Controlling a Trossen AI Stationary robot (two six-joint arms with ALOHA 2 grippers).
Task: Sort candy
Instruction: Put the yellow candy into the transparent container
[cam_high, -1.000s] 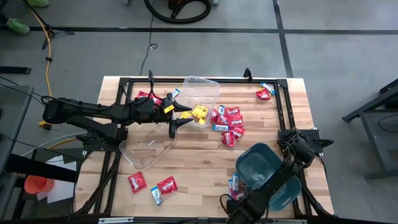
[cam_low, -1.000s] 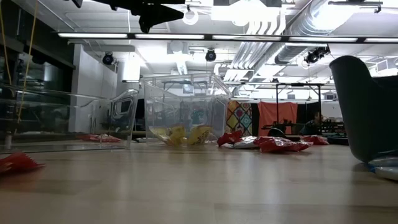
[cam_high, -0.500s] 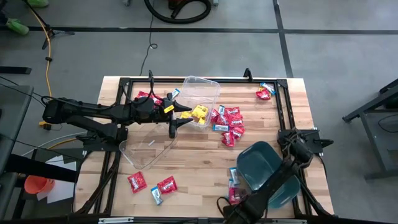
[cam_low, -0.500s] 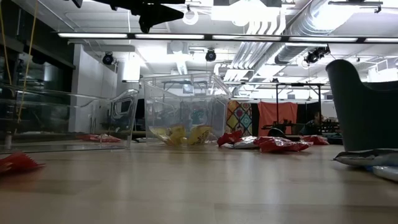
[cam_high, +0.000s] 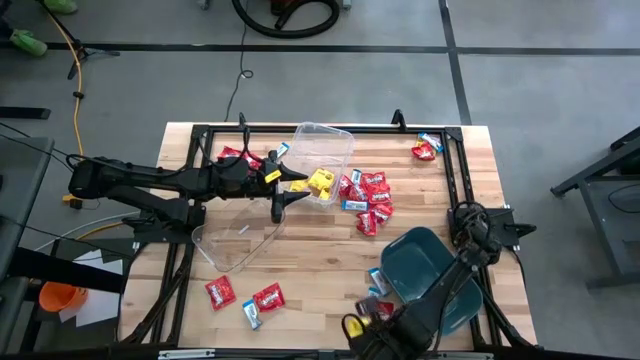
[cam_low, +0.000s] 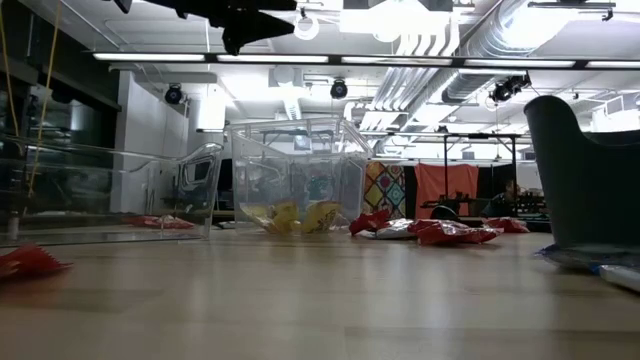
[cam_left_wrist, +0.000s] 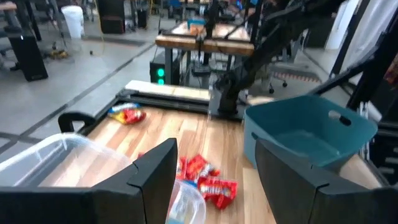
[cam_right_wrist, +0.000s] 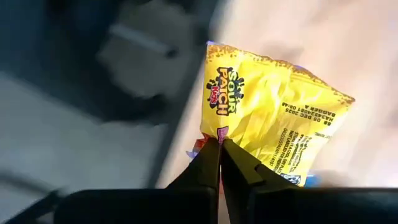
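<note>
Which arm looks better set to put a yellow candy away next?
The right. Its end effector is pinched on a yellow candy packet. The left end effector hovers open and empty beside the clear tub holding yellow candy.

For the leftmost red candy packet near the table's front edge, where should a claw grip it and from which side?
Probably come straight down and pinch the red packet across its shorter width: it lies flat on the table, apart from its neighbours. The open left claw is free; the right claw holds a yellow packet.
</note>
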